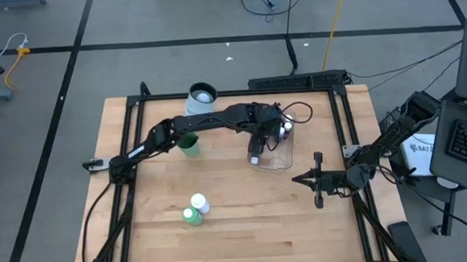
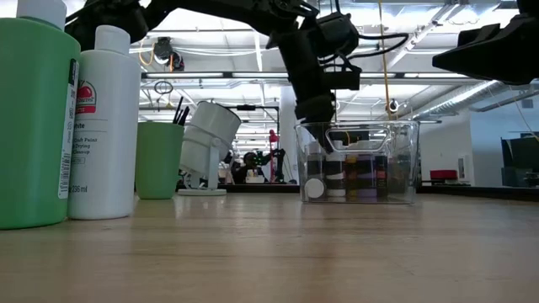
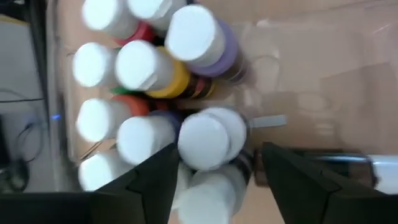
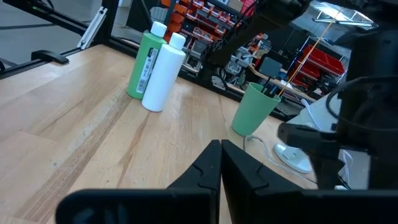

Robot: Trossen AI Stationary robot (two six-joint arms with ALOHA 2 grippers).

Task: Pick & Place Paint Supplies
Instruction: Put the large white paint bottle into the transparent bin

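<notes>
Left gripper (image 1: 257,152), centre of the high view, hangs over the clear plastic tub (image 1: 287,162). Its fingers (image 3: 149,180) stand parted on either side of a small white-capped paint bottle (image 3: 211,138) without pressing it, which reads as a bottle about to be gripped among the others. The tub holds a tight cluster of small white-capped bottles (image 3: 140,65) standing cap-up, with yellow, red and purple bodies showing; packing them upright probably lets more fit. Right gripper (image 1: 316,179), lower right of the high view, waits near the table's edge with its fingers pressed together on nothing.

Two larger bottles remain on the bare wood at the lower centre of the high view: a green bottle (image 1: 191,216) touching a white bottle (image 1: 199,204), apparently yet to be moved. A green cup (image 1: 189,143) holding dark-handled brushes (image 2: 179,113) stands left of the tub, beside the white lamp (image 1: 202,95).

In the low view, the white bottle's label carries a red emblem and small print, partly legible as "Paint" and "236 ml"; no brand name can be made out.
</notes>
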